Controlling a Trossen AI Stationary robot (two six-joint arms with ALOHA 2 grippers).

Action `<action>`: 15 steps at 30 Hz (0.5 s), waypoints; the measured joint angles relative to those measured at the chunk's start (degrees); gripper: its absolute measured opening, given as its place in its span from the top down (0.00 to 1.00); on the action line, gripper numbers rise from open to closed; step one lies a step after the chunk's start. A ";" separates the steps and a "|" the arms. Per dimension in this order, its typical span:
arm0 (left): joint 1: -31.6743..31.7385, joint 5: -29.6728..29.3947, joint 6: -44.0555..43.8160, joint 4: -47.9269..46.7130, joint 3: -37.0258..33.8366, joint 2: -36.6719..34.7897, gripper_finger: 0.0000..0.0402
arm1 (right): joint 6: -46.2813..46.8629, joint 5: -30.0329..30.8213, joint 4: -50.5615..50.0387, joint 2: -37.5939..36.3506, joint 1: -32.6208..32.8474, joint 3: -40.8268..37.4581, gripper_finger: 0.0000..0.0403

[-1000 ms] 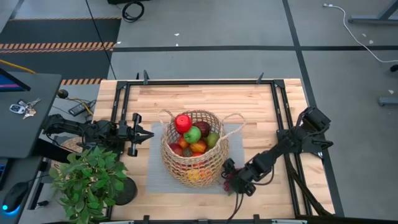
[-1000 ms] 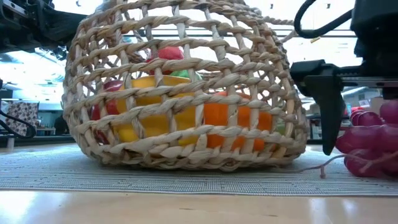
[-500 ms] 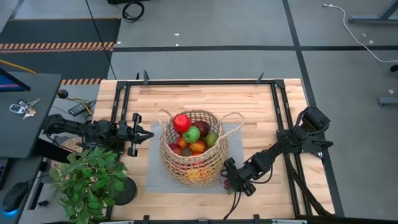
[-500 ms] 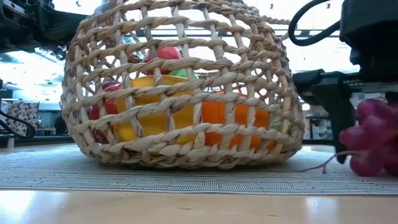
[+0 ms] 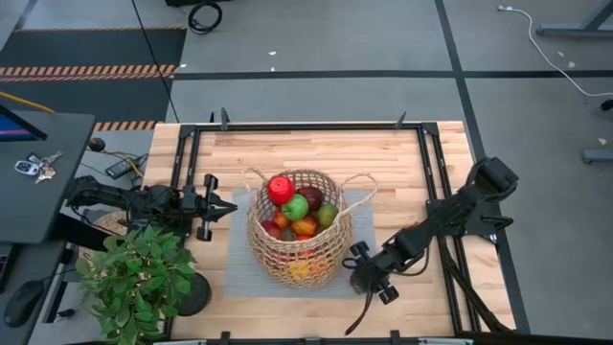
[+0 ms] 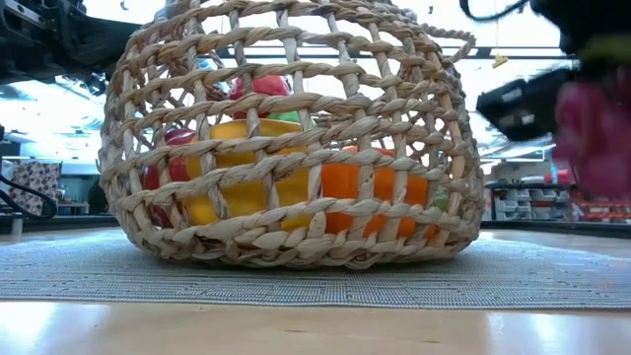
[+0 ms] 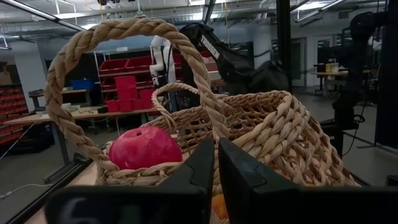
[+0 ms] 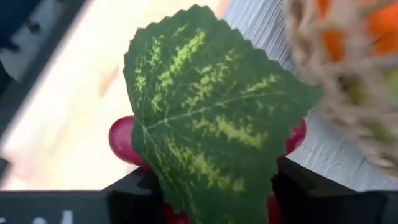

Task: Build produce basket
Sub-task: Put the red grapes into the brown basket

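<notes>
Basket heaped with fruit, red apple topmost. Right gripper beside basket clamps grapes (leaf visible only from wrist). Left gripper fingers nearly closed, empty.

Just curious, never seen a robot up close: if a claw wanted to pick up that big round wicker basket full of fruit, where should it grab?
Probably one of the two loop handles of the round open-weave tan wicker basket. The left loop stands upright and open above the rim, facing the idle left claw, so a level approach from that side could pinch its rope. The fruit-heaped body looks too wide to clamp.
</notes>
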 joint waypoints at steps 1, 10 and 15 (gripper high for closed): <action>0.02 0.00 0.00 0.00 0.02 0.00 0.92 | 0.61 0.00 0.06 -1.17 0.02 0.00 0.55; 0.02 0.00 0.00 0.00 0.01 0.00 0.92 | 5.44 2.02 5.58 -15.51 -0.47 0.00 0.55; 0.02 0.00 0.00 0.01 0.02 0.00 0.93 | 5.05 8.63 15.45 -23.55 -2.26 0.02 0.55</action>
